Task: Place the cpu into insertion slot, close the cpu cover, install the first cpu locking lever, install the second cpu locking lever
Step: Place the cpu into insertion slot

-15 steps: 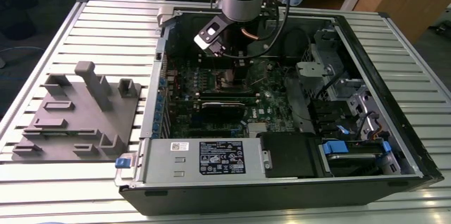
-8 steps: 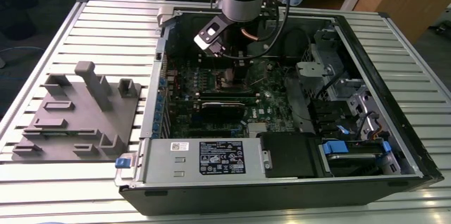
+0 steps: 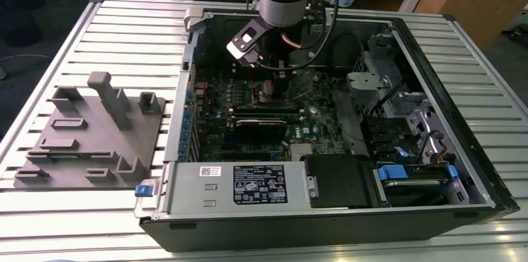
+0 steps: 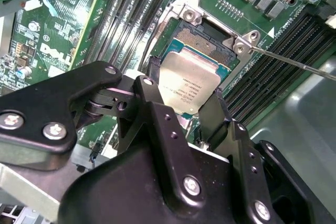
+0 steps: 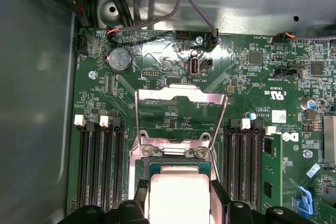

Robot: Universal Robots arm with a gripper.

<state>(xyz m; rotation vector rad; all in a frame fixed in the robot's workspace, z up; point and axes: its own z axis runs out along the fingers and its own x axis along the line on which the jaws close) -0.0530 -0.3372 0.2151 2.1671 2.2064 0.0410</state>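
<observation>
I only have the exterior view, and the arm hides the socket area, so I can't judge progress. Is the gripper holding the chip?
Observer: Yes. In the second wrist view the gripper grips the chip by two opposite edges.
Operator: Is it seated in the socket?
Observer: Not fully, it seems: gold contacts of the socket show past one chip edge.
Operator: And the cover?
Observer: In the first wrist view the cover stands swung open, off the socket.
</observation>
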